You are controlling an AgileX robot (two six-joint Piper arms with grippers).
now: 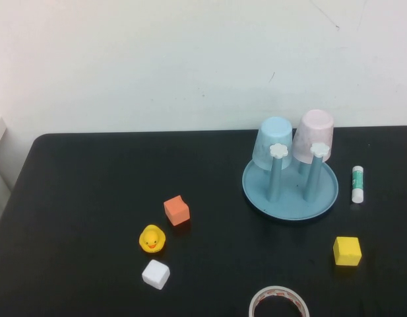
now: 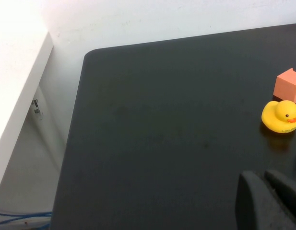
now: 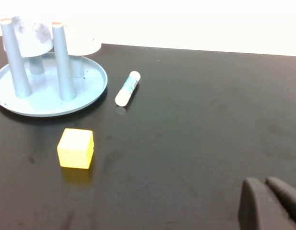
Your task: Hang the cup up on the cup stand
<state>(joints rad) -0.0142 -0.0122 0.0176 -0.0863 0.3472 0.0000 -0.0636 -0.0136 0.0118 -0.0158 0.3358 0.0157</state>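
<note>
The pale pink cup (image 1: 314, 135) hangs upside down over the back right peg of the cup stand (image 1: 290, 195), a round light blue tray with upright blue pegs. A light blue cup (image 1: 274, 141) hangs upside down on the back left peg. The two front pegs (image 1: 276, 173) with white flower caps are bare. Neither arm shows in the high view. My left gripper (image 2: 265, 179) is shut and empty above the table's left part, near the duck. My right gripper (image 3: 265, 184) is shut and empty above the table's right part, well clear of the stand (image 3: 47, 103).
An orange cube (image 1: 177, 210), a yellow duck (image 1: 152, 238) and a white cube (image 1: 156, 273) lie left of centre. A glue stick (image 1: 357, 183) lies right of the stand, a yellow cube (image 1: 347, 251) in front of it. A tape roll (image 1: 278, 302) sits at the front edge.
</note>
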